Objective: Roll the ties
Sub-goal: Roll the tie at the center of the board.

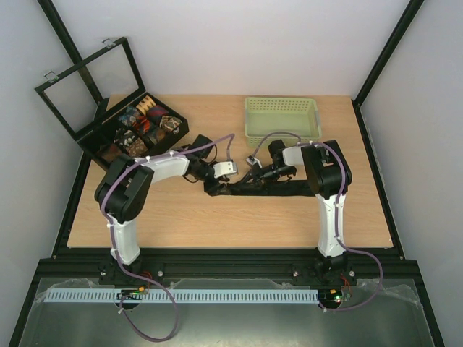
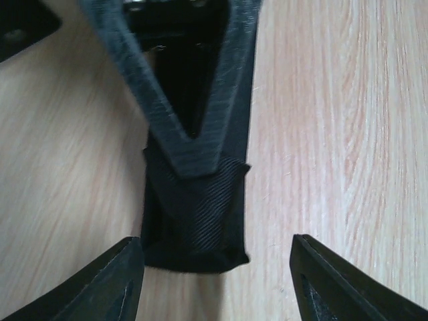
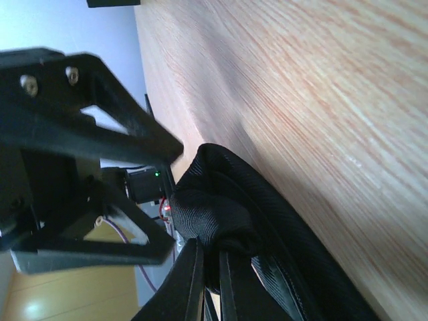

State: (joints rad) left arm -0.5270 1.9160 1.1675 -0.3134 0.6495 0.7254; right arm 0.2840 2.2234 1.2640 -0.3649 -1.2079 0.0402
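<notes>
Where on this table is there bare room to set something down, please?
Bare wood runs along the table's near edge, before the black tie, and between the black box and green basket. Around the tie it is crowded.

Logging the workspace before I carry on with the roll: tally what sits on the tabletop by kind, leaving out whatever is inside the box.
black tie: 1
black compartmented box: 1
pale green basket: 1
Total: 3
</notes>
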